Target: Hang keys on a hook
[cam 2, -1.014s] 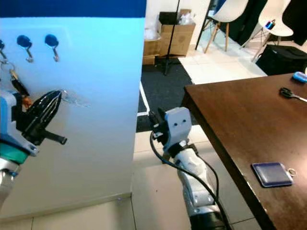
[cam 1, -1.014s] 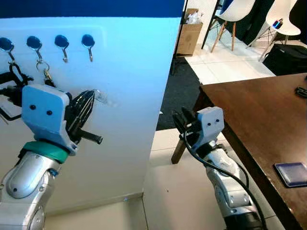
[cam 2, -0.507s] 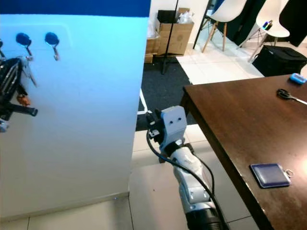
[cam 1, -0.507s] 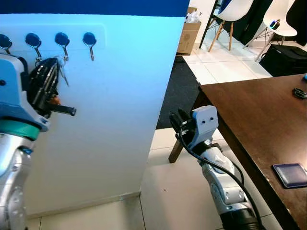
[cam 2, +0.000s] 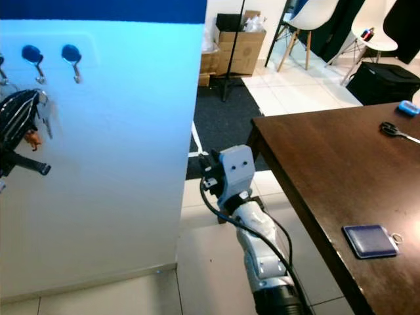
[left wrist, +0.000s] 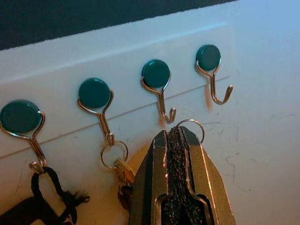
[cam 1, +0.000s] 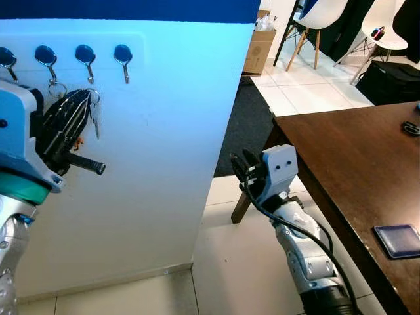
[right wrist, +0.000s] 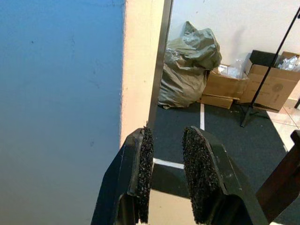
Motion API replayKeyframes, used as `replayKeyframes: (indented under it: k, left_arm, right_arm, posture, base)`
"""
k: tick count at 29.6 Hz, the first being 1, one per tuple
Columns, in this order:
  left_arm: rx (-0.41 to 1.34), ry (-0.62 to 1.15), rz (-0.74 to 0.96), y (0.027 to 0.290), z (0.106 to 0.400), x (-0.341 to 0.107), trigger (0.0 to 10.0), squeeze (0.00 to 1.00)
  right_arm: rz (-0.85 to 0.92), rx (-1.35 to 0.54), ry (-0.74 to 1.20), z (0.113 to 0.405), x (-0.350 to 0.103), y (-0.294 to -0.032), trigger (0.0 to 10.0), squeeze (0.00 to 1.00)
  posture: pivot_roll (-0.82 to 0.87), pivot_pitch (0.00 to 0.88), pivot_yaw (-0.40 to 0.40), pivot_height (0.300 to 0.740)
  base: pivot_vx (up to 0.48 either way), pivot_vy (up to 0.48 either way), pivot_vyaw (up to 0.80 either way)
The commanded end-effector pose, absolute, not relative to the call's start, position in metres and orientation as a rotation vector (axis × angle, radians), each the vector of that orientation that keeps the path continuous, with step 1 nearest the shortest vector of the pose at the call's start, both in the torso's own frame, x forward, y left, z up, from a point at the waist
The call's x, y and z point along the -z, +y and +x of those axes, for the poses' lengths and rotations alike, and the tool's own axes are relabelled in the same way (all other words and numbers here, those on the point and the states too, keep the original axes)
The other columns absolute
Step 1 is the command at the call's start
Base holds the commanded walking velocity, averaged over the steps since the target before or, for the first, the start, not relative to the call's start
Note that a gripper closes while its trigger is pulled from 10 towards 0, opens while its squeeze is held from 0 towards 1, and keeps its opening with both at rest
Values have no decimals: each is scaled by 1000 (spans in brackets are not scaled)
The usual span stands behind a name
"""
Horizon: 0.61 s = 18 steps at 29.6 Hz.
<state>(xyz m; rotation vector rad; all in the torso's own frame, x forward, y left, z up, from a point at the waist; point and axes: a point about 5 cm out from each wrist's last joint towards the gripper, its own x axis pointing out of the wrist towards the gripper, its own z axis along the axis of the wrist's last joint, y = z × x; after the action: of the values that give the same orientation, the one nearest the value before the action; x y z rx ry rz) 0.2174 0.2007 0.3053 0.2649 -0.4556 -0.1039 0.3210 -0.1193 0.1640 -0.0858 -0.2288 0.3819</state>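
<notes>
- White wall panel: you face it on your left side, with a dark blue band along its top; it ends at a corner beside a dark carpeted floor strip
- Brown table: stands at your right, well apart from the panel; a blue card lies near its close edge
- Left gripper: you have it raised against the panel just below the hook row; its two black fingers are pressed together on the ring of the keys, as the left wrist view shows at the fingertips
- Right gripper: you hold it low between the panel's corner and the table, pointing toward the carpet; its fingers stand parted with a gap between them and nothing in it
- Hooks: four metal hooks on round blue-green bases sit in one row on the panel; in the left wrist view the third hook from the left is right above your closed fingertips, and the fourth hook hangs bare
- Keys: the silver ring pokes out just past the fingertips, just beside the tip of the third hook; whether it is over the hook you cannot tell; the blades hang down beside the fingers in the left eye view
- Other hung items: a ring with a brass key hangs from the second hook, a black cord loop from the first
</notes>
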Motion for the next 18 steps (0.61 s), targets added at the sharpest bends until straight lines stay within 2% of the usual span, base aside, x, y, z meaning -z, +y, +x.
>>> replayKeyframes:
  k: [1,18]
  left_arm:
    - [116,-475,269,199,215,-310,10000,0]
    - [139,-510,265,194,223,-321,10000,0]
  right_arm:
    - [-79,-381,-221,322,-161,-119,10000,0]
    - [-73,-374,-225,321,-159,-117,10000,0]
  posture:
    - [3,63,5,740]
    - [0,46,23,740]
  base:
    - [0,0,0]
    - [0,0,0]
